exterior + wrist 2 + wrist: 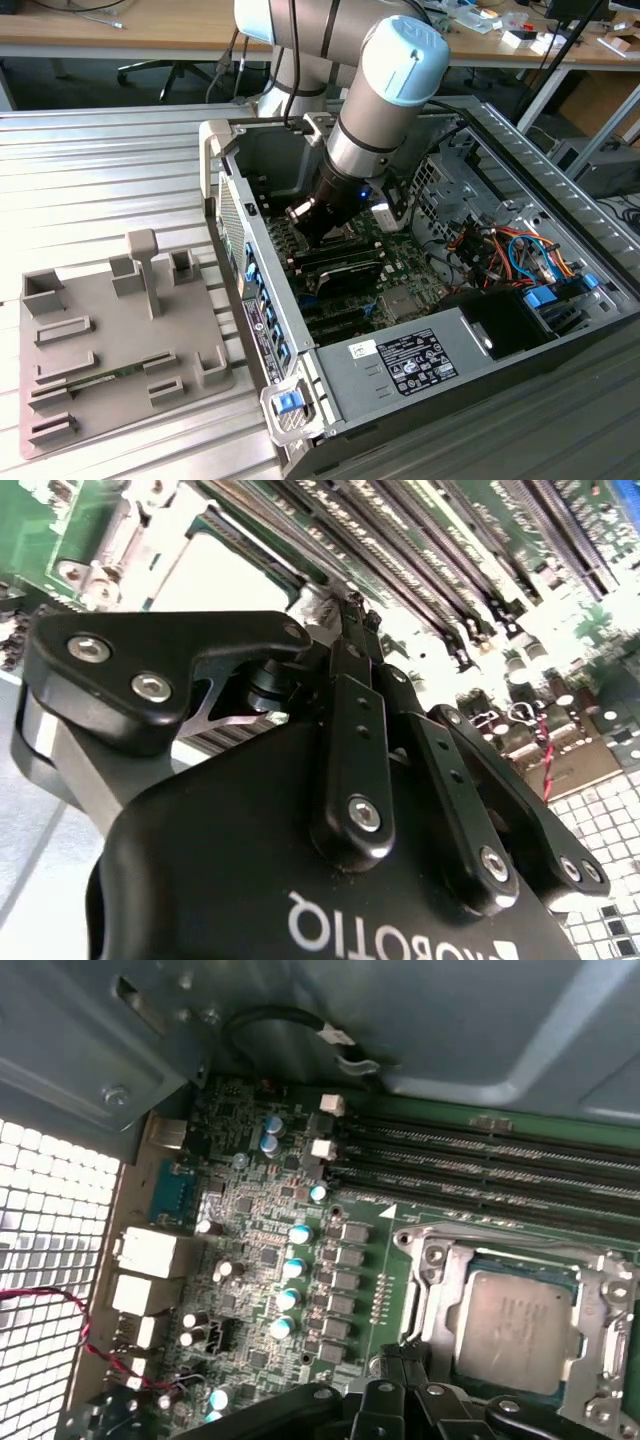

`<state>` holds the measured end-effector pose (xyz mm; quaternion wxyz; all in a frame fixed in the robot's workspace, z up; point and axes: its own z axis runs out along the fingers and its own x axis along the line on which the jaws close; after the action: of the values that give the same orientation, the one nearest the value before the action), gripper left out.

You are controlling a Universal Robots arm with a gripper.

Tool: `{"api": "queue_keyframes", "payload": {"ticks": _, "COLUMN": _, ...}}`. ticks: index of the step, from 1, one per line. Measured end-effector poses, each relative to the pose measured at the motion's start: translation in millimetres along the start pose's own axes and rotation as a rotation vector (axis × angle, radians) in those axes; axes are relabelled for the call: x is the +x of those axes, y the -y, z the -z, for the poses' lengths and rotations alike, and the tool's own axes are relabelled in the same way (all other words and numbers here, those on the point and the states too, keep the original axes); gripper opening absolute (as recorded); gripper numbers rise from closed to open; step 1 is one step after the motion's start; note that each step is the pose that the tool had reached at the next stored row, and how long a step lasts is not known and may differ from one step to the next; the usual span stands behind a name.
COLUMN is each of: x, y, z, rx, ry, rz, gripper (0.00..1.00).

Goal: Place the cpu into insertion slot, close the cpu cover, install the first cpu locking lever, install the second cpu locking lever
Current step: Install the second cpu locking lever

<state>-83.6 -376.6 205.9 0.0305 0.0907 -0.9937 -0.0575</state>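
Item: open computer case (420, 360) on a ribbed metal table (100, 170); grey fixture tray (110, 340) to the exterior view's left of it.

Arm: reaches down into the case; gripper (352, 615) hangs just above the green motherboard (250, 1230), its fingers (345, 740) clenched together with nothing between them.

Cpu (520, 1330): seated flat in the insertion slot (425, 1290), beside the long memory slots (480, 1160).

Cpu cover (600, 1330): silvery frame lying down around the chip; whether it is latched cannot be told.
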Motion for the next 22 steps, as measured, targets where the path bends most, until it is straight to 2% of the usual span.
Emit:
{"api": "queue_keyframes", "payload": {"ticks": 1, "x": -0.9, "y": 0.1, "z": 0.2, "rx": -0.0039, "ry": 0.0006, "rz": 0.000, "gripper": 0.11}}
{"api": "queue_keyframes", "payload": {"ticks": 7, "x": -4.4, "y": -0.8, "z": 1.5, "rx": -0.0100, "ry": 0.0018, "rz": 0.001, "gripper": 0.11}}
{"api": "queue_keyframes", "payload": {"ticks": 10, "x": -6.7, "y": -0.8, "z": 2.3, "rx": -0.0159, "ry": 0.0028, "rz": 0.001, "gripper": 0.11}}
{"api": "queue_keyframes", "payload": {"ticks": 13, "x": -13.4, "y": 0.1, "z": 4.0, "rx": -0.0305, "ry": 0.0054, "rz": 0.002, "gripper": 0.11}}
{"api": "queue_keyframes", "payload": {"ticks": 14, "x": -17.4, "y": 0.7, "z": 4.3, "rx": -0.0377, "ry": 0.0062, "rz": 0.003, "gripper": 0.11}}
{"api": "queue_keyframes", "payload": {"ticks": 16, "x": -21.2, "y": 1.3, "z": 4.7, "rx": -0.0457, "ry": 0.0074, "rz": 0.003, "gripper": 0.11}}
{"api": "queue_keyframes", "payload": {"ticks": 22, "x": -34.5, "y": 2.8, "z": 6.3, "rx": -0.0518, "ry": 0.0071, "rz": 0.003, "gripper": 0.11}}
